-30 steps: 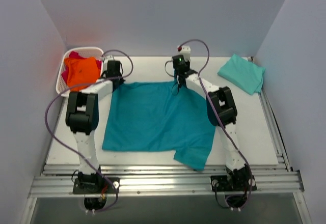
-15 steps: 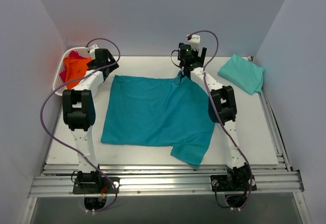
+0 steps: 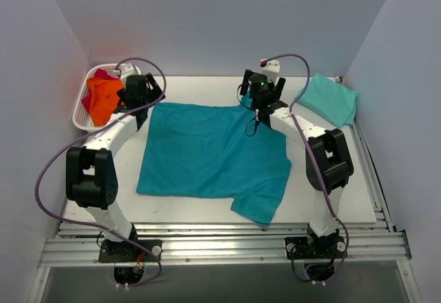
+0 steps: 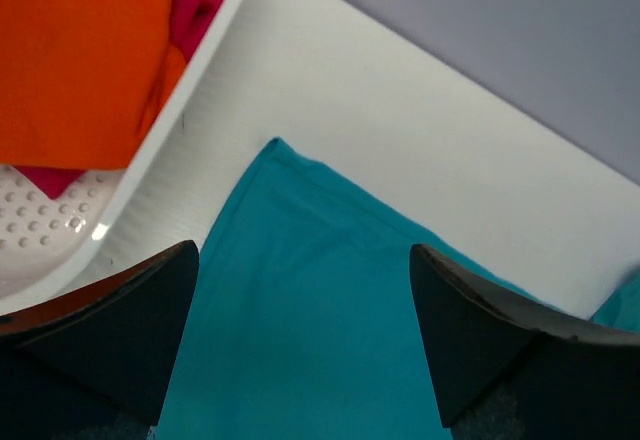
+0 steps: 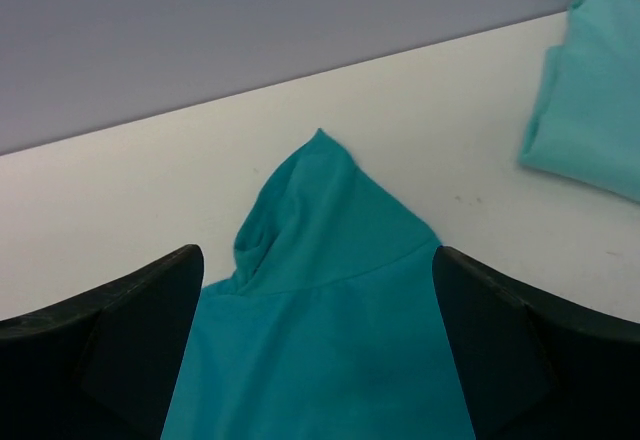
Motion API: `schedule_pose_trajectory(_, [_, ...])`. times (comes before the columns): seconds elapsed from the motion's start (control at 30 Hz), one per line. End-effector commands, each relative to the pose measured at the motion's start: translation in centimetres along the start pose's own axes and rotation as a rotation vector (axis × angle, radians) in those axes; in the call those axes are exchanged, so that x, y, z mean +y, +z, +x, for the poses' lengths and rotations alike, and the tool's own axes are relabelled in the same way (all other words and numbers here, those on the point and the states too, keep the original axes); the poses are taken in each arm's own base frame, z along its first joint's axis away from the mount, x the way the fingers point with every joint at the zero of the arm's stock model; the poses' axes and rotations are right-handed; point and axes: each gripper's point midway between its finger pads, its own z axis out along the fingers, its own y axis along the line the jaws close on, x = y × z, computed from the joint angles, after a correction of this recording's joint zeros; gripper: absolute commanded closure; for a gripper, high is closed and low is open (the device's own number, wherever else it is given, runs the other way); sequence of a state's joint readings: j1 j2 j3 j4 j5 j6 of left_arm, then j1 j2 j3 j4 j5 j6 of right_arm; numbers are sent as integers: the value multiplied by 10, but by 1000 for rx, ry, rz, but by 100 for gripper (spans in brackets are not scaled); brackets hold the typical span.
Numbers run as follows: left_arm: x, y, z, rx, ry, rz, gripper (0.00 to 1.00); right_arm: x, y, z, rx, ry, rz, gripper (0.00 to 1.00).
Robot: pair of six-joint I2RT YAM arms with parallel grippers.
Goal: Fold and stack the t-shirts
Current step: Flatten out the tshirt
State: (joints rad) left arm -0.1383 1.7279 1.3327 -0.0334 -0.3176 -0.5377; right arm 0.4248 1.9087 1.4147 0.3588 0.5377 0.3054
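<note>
The deep teal t-shirt (image 3: 213, 155) lies spread flat on the white surface (image 3: 207, 89), on the near side of both pincers. One short sleeve (image 3: 258, 210) projects at its near right corner, and the cloth is largely smooth. Its two far corners reach the pincers. In the left wrist view, the left corner comes to a clean point just beyond the left pincer (image 4: 300, 260). In the right wrist view, the right corner ends in a small raised fold just beyond the right pincer (image 5: 318, 255). Both pincers stand with fingers wide apart above the teal cloth. Nothing is clamped between them, and the fingertips do not touch the cloth. Just left of the left pincer stands a white lattice basket (image 3: 81, 113) holding a crumpled orange t-shirt (image 3: 103, 100) on top of a magenta-red t-shirt (image 4: 200, 10). To the right of the right pincer, apart from the teal cloth, a mint-green t-shirt (image 3: 327, 100) lies folded at the far right corner of the surface. Plain pale grey walls (image 3: 207, 21) enclose the surface at the back and on both sides.
</note>
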Motion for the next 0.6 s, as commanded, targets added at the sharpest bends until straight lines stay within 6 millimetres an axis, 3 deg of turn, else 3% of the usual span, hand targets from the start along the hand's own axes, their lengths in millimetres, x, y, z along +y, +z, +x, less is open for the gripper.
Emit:
schedule_pose_trajectory(0.0, [0,14,29,57,13,28,4,33,28,32,83,17,-120,9])
schedule_pose_trajectory(0.03, [0,15,34,63,16,33,4,46,34,39,108,17,-163,18])
schedule_pose_trajectory(0.07, [6,16,44,77,24,23,4,59,41,26,104,26,-184,23])
schedule_pose_trajectory(0.1, [9,17,46,72,23,19,4,63,55,51,149,4,-174,27])
schedule_pose_trajectory(0.23, [22,22,58,89,42,-1,4,84,85,64,190,-11,-177,40])
schedule_pose_trajectory(0.4, [35,29,67,104,44,-23,4,93,102,74,215,-12,-165,41])
schedule_pose_trajectory(0.57, [40,35,73,113,46,-31,4,92,103,78,219,13,-162,44])
